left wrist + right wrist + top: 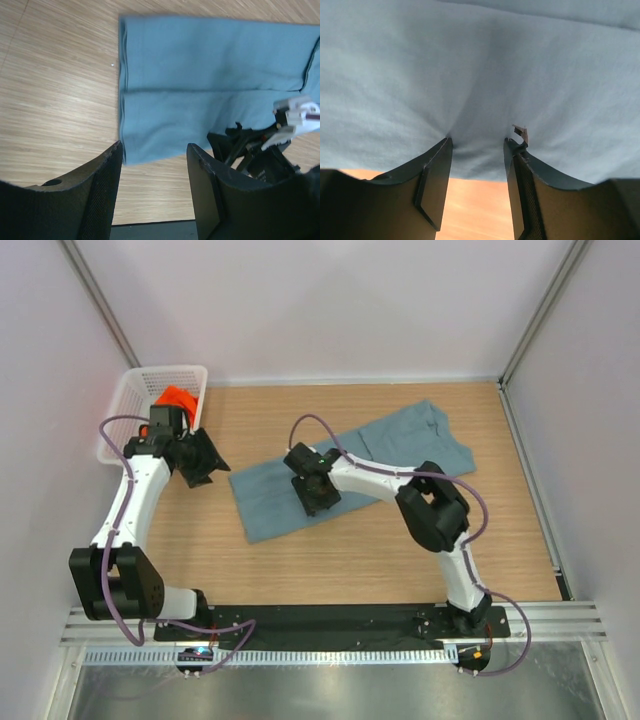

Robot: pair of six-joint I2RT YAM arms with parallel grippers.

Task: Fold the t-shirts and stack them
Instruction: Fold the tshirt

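- No brand, label or writing can be read; a small pale tab by one tip of the right jaws is too small to make out.
- The grey-blue t-shirt (266, 502) lies folded into a long band, slantwise across the middle of the desk (350, 570), with its looser, wider end farthest from the arm bases.
- The right arm (370, 478) reaches from its base across the shirt's middle, elbow raised and bent, wrist turned down onto the near, narrow half of the shirt.
- The right jaws are parted, not clenched. Their tips press into the cloth just inside the shirt's near long edge, and the fabric puckers around them.
- The left arm (135, 495) stands up from its base and leans away from it, its wrist well to the left of the shirt's narrow end and above bare desk.
- The left jaws are released, wide apart with nothing between them, and point toward the shirt's narrow end.
- The orange t-shirt (178, 398) sits bunched in a white lattice basket (165, 370), farther left of the grey-blue shirt and just beyond the left wrist.
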